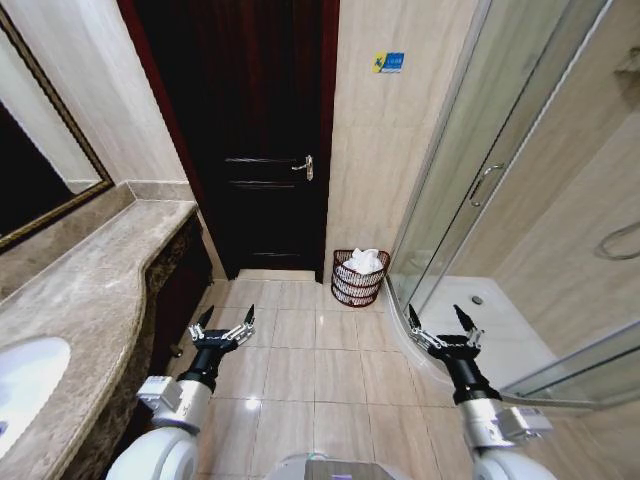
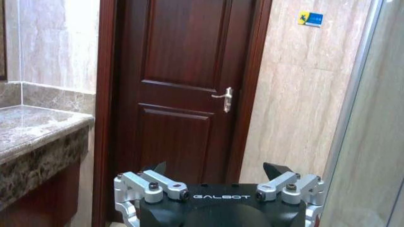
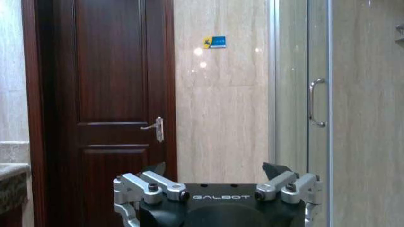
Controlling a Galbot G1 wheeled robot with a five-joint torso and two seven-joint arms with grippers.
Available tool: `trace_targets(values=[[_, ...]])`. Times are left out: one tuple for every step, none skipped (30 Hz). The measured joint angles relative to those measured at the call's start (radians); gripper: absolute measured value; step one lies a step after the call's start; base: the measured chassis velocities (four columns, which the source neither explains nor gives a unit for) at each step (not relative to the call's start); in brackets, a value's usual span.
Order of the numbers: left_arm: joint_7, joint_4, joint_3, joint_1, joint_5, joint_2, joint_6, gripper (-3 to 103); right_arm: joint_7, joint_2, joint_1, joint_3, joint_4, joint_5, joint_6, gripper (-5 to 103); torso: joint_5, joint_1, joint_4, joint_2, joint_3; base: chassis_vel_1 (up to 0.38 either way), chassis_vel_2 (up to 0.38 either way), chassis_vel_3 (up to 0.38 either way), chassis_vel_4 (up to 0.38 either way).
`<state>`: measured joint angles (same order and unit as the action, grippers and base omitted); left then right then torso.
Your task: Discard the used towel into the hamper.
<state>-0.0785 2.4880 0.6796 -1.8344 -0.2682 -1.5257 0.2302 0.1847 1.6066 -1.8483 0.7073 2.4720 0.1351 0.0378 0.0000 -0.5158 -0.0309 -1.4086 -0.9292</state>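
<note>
The hamper [image 1: 359, 278], a small round reddish-brown wire basket, stands on the tiled floor against the far wall, between the dark door and the shower glass. A white towel [image 1: 366, 261] lies bunched in its top. My left gripper [image 1: 224, 319] hovers open over the floor, nearer me and left of the hamper, with nothing between its fingers. My right gripper [image 1: 441, 318] is open and empty too, nearer me and right of the hamper. In the wrist views the left gripper [image 2: 216, 169] and the right gripper [image 3: 215, 169] both face the door, jaws spread.
A dark wooden door [image 1: 258, 130] with a metal handle [image 1: 305, 167] is shut straight ahead. A marble counter [image 1: 90, 290] with a white sink [image 1: 22, 385] runs along the left. The glass shower enclosure [image 1: 480, 190] curves along the right. Beige floor tiles [image 1: 315, 370] lie between.
</note>
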Motion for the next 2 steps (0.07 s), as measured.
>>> trace_targets(values=[[0.000, 0.000, 0.000, 0.000, 0.000, 0.000, 0.000, 100, 0.000, 0.000, 0.000, 0.000, 0.000, 0.000, 0.000, 100, 0.0000, 0.000, 0.0000, 0.000, 0.000, 0.000, 0.000, 0.000, 0.000], [0.000, 0.000, 0.000, 0.000, 0.000, 0.000, 0.000, 100, 0.000, 0.000, 0.000, 0.000, 0.000, 0.000, 0.000, 100, 0.0000, 0.000, 0.0000, 0.000, 0.000, 0.000, 0.000, 0.000, 0.000]])
